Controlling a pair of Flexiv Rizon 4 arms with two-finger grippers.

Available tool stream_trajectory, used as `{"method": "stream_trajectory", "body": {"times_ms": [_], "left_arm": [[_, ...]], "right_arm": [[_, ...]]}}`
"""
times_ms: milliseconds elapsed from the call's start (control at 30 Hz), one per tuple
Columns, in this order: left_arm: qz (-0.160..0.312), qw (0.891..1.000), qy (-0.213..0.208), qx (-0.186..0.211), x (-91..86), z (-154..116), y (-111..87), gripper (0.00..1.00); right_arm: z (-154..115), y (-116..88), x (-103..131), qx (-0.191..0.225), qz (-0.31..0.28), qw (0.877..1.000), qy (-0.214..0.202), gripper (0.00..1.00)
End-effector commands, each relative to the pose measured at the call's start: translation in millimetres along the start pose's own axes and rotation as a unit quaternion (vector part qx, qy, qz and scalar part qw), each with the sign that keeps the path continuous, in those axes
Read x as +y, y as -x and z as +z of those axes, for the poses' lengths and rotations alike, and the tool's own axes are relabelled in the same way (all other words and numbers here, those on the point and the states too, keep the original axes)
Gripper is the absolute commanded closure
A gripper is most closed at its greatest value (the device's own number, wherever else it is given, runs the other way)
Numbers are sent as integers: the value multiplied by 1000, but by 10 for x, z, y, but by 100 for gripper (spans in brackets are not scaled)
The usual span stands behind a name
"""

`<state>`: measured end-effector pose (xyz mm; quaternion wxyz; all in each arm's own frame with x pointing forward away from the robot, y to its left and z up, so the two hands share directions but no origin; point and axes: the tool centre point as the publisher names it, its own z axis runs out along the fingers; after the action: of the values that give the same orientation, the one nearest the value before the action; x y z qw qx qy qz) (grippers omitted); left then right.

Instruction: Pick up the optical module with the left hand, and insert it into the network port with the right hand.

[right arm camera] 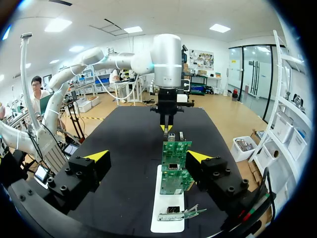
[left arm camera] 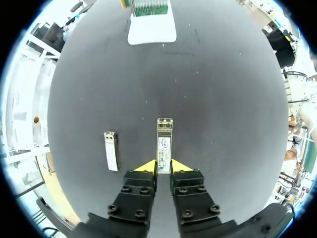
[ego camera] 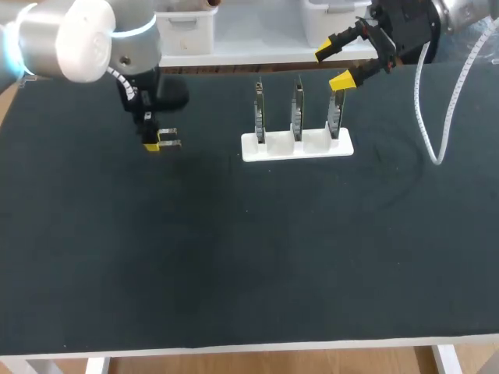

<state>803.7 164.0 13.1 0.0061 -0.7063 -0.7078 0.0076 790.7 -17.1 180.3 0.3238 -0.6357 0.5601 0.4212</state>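
A silver optical module [left arm camera: 164, 144] lies on the dark mat, its near end pinched between the yellow tips of my left gripper [left arm camera: 164, 167], which is shut on it. In the head view that gripper [ego camera: 156, 142] is at the table's back left, with the module [ego camera: 173, 143] sticking out toward the holder. A second module [left arm camera: 111, 150] lies loose beside the fingers. The network port boards [ego camera: 297, 113] stand upright in a white holder [ego camera: 296, 148] at mid table. My right gripper [ego camera: 335, 67] hangs open above the holder's back right, and its own view shows the green boards [right arm camera: 174, 153] ahead of its open fingers.
The second module [ego camera: 172, 131] lies just behind the held one. A white cable [ego camera: 425, 117] hangs from my right arm over the table's right side. The white holder [left arm camera: 152, 29] is well to the right of my left gripper. The mat's front half is bare.
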Motion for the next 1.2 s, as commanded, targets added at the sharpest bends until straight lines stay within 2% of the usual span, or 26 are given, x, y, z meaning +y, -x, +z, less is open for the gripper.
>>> {"method": "stream_trajectory", "body": {"times_ms": [33, 167, 300, 833, 933, 1067, 1200], "left_arm": [[4, 1000, 14, -17, -52, -102, 2, 100], [27, 998, 25, -51, -57, -194, 44, 100], [47, 997, 34, -49, -68, -242, 76, 100], [46, 997, 37, -52, -69, -248, 82, 100], [38, 996, 39, -76, -84, -195, 129, 100], [43, 994, 47, -84, -32, -308, 253, 100], [49, 992, 63, -95, -10, -522, 292, 100]], "right_arm": [[0, 5, 14, 0, 0, 1000, -1, 0], [0, 5, 14, 0, 0, 1000, -1, 0], [0, 5, 14, 0, 0, 1000, -1, 0], [0, 5, 14, 0, 0, 1000, -1, 0], [0, 5, 14, 0, 0, 1000, -1, 0], [0, 5, 14, 0, 0, 1000, -1, 0], [0, 5, 14, 0, 0, 1000, -1, 0]]}}
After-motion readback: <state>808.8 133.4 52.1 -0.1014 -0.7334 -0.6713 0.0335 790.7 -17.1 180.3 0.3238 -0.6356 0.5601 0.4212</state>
